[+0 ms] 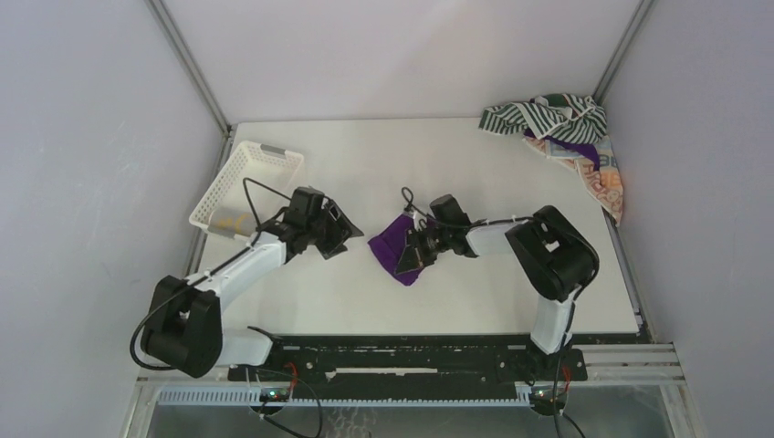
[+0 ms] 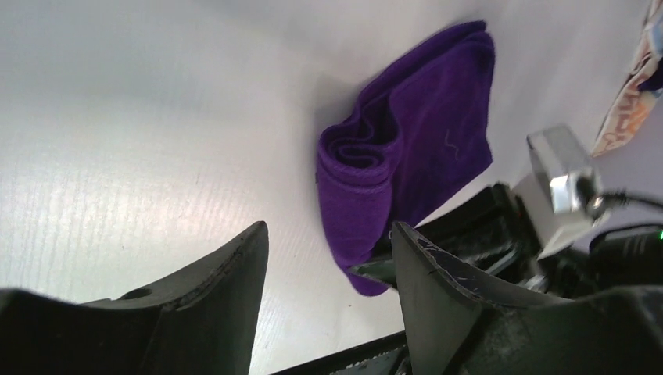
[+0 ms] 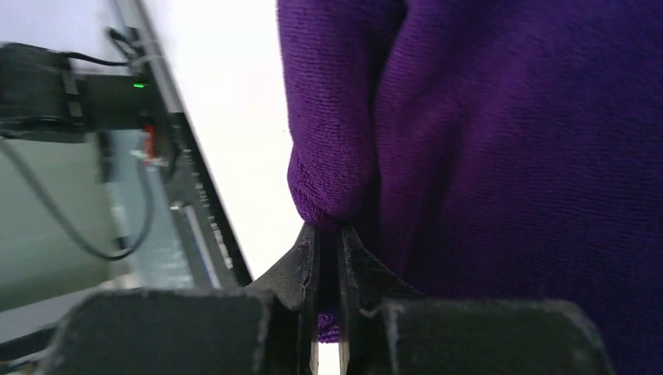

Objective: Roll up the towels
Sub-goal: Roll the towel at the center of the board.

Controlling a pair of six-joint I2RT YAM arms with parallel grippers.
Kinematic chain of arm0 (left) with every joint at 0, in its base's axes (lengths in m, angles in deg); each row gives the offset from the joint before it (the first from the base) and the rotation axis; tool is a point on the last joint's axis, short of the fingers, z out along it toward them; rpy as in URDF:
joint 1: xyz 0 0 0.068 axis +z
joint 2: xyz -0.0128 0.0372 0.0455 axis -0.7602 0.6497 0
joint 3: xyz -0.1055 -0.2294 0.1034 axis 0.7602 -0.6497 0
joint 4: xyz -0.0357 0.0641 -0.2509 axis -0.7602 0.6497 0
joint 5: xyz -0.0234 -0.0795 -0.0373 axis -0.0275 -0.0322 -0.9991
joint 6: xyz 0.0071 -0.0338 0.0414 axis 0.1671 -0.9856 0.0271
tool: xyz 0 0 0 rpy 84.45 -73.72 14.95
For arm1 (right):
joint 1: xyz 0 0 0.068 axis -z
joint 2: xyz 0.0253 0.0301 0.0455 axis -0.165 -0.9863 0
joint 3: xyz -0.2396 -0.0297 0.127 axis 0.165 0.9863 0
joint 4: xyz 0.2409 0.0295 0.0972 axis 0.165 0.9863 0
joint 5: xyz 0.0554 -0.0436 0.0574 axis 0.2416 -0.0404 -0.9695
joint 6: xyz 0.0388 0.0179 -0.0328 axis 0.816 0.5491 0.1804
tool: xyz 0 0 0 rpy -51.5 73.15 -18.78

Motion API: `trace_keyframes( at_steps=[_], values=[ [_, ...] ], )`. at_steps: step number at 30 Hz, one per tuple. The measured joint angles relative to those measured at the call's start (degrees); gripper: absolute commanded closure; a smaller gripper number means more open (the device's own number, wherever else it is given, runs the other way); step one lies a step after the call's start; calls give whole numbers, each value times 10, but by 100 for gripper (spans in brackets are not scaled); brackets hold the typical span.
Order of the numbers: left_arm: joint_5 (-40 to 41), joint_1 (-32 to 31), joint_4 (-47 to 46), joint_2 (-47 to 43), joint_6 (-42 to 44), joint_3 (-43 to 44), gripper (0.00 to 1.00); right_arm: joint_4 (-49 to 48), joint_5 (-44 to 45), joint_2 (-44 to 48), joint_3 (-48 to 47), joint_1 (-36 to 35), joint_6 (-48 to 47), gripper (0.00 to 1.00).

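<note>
Cloth first: your purple towel [image 1: 392, 246] lies on the white tabletop [image 1: 411, 164], folded over itself, with one end showing coiled layers in the left wrist view. Your right pincer [image 3: 328, 234] comes in from the right of the purple towel and is clenched on a thick fold at its edge; the two black fingertips [image 3: 309, 250] are nearly together with purple cloth pinched between them. Your left pincer [image 1: 339, 234] sits just to the left of the purple towel, apart from it. Its fingers are spread wide and grasp nothing, and the cloth shows through the gap between them. Well beyond the purple towel, toward the far right corner, the striped towel [image 1: 538, 114] and the patterned towel [image 1: 607, 182] lie heaped together, touching. Left of the purple towel, past your left pincer, stands the white lattice basket [image 1: 224, 187].
</note>
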Motion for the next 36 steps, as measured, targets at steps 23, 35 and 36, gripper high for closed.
trace_keyframes(
  at_steps=[23,35,36],
  values=[
    [-25,-80,-95,151,-11,-4,36,-246,-278,-169,14,87,285,97],
    [-37,-81,-105,201,-20,26,45,-5,-232,-129,-50,84,154,67],
    [-37,-81,-104,203,-21,28,46,23,-212,-114,-55,81,136,66]
  ],
)
